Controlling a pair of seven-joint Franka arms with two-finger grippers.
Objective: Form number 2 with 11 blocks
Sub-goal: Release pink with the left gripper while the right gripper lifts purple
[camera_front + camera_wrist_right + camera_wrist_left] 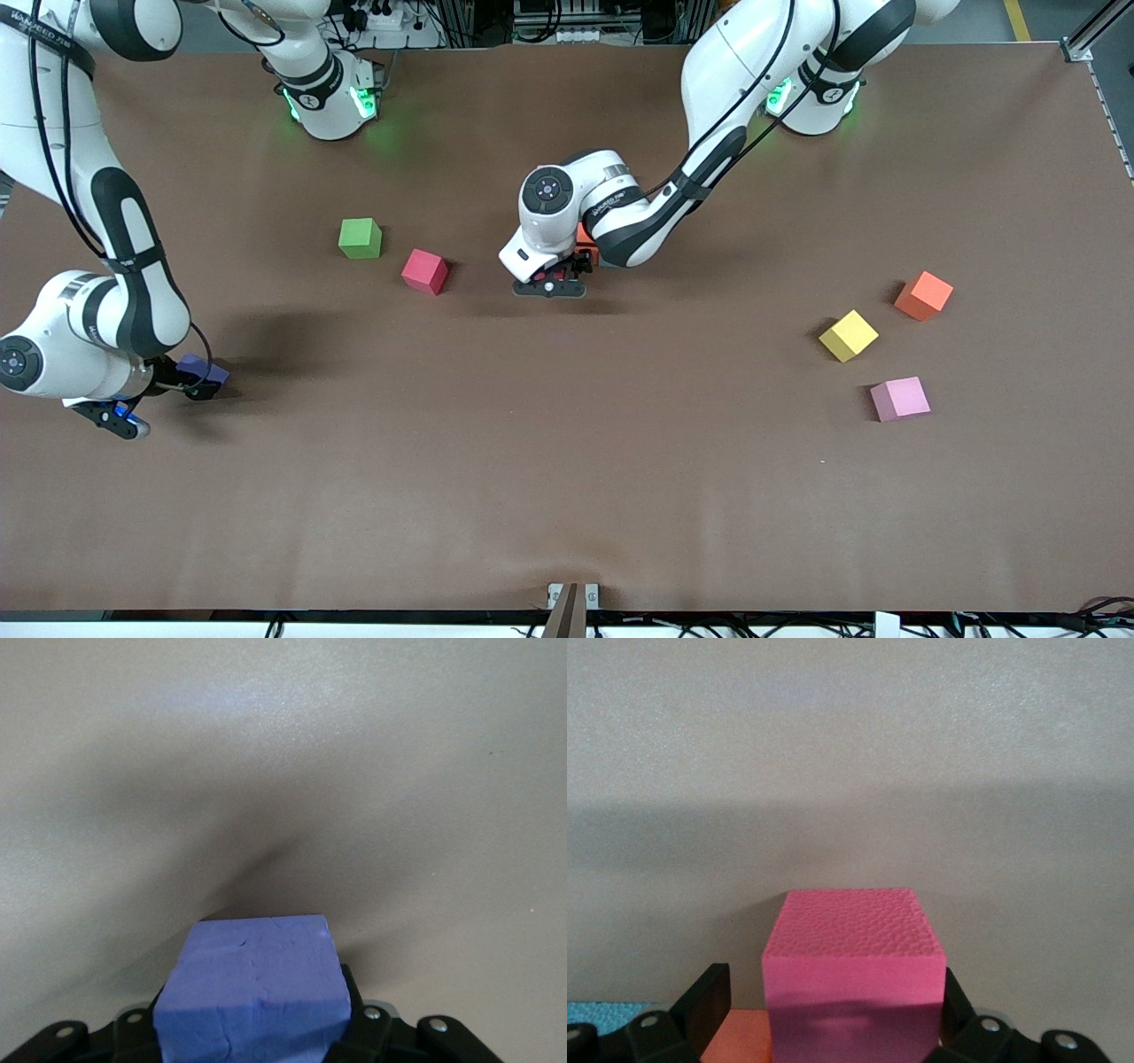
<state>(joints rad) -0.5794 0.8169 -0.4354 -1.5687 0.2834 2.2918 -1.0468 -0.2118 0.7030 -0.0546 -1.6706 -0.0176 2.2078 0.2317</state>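
Note:
My left gripper (549,285) is down at the middle of the table and stands open around a pink block (850,966). One finger (709,997) is clearly apart from that block, and an orange block (744,1038) shows in the gap. A light blue block (602,1012) lies beside the orange one. In the front view the left hand hides these blocks, so the number 2 is mostly hidden. At the right arm's end of the table, my right gripper (190,383) is closing on a purple block (204,368) (252,979), low at the table.
Loose cubes lie about: a green one (360,237) and a red one (425,270) between the two grippers. Toward the left arm's end lie an orange one (923,295), a yellow one (849,335) and a pink one (900,398).

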